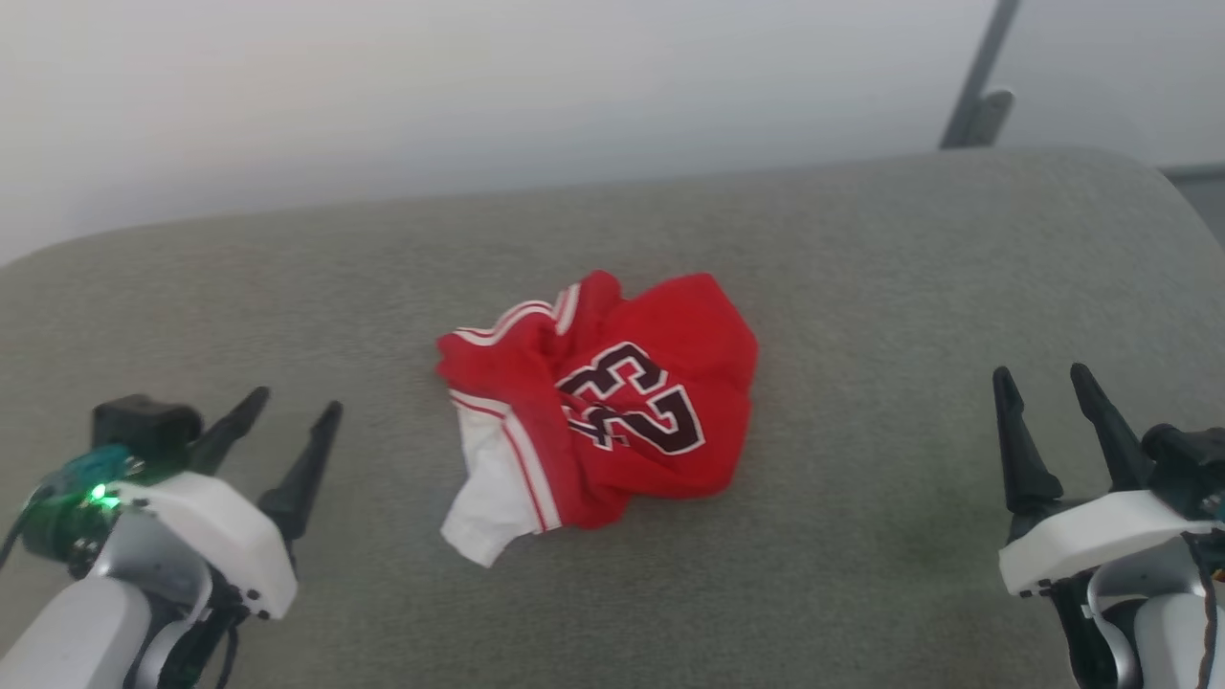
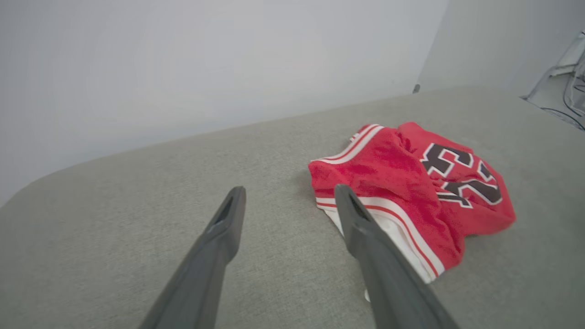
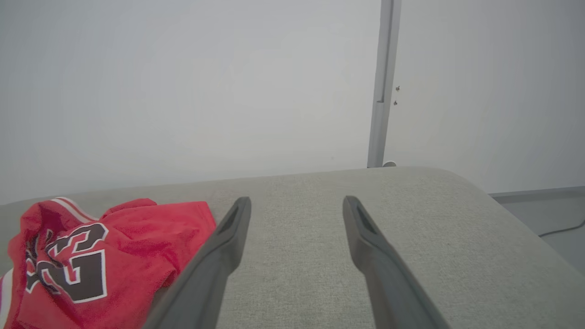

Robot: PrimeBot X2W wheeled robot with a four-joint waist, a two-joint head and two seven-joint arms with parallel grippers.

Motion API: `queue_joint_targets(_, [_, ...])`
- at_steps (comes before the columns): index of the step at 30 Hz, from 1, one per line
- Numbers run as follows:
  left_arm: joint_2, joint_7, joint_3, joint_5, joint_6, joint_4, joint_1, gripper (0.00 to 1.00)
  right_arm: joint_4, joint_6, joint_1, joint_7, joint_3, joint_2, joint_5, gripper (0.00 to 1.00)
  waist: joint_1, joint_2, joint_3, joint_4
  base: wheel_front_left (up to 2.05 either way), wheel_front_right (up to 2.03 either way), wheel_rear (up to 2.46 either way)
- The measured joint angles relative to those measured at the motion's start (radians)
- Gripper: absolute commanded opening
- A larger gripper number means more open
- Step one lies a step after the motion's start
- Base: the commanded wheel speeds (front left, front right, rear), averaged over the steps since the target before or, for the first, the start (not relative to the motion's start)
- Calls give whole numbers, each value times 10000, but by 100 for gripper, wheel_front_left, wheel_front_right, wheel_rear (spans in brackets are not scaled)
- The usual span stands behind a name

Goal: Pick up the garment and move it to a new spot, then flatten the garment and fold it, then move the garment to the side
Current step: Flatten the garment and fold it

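The garment lies crumpled in the middle of the grey cushioned surface, a red jersey with a dark "23" print facing up and a white sleeve poking out at its near left. My left gripper hovers open at the lower left, well apart from the cloth. My right gripper stands open at the lower right, also clear of it. The left wrist view has the garment just right of the open fingers. Seen from the right wrist, the garment lies left of the open fingers.
A pale wall rises behind the surface's rounded far edge. A grey post stands behind the far right corner, and it appears again as the post in the right wrist view. Floor with cables lies beyond the right end.
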Motion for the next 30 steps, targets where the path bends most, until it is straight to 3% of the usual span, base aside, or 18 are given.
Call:
queue_joint_targets(12, [384, 2606, -1235, 52, -430, -1011, -709, 100, 591, 0, -437, -614, 173, 339, 59, 100, 0, 0, 997, -1020, 0, 0, 0])
queue_joint_targets(21, [537, 4339, -1707, -194, -138, -986, -756, 100, 1026, 0, -789, -1041, 301, 543, 151, 100, 0, -1, 1724, -1331, 0, 0, 0])
queue_joint_targets(29, [278, 4792, -1881, -291, -73, 12, -1182, 100, 1373, 0, -1165, -1204, 412, 604, 180, 100, 0, 0, 2055, -1376, 0, 0, 0])
queue_joint_targets(30, [226, 4895, -1906, -328, -73, 125, -1262, 65, 1421, 0, -1198, -1220, 433, 604, 182, 100, 0, 0, 2062, -1371, 0, 0, 0])
